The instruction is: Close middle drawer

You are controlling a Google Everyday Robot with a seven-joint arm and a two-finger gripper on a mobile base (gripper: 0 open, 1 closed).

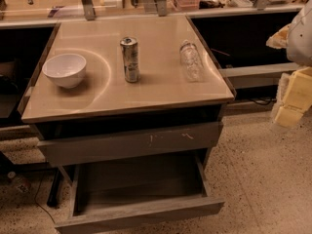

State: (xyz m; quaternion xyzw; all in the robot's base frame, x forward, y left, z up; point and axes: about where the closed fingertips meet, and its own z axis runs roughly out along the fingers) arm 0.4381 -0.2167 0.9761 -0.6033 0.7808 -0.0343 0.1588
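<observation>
- The middle drawer (141, 213) lies nearest you, pulled well out, with its bare tray open to view.
- Just above it, the scratched drawer front (131, 143) stands slightly out from the cabinet.
- The tool (292, 104) hangs at the right edge, apart from both drawers; its fingers are wide apart.
- On the tabletop (97, 99) you see a white bowl (64, 69) at left, an upright can (129, 59) in the middle and a clear bottle (191, 61) at right.
</observation>
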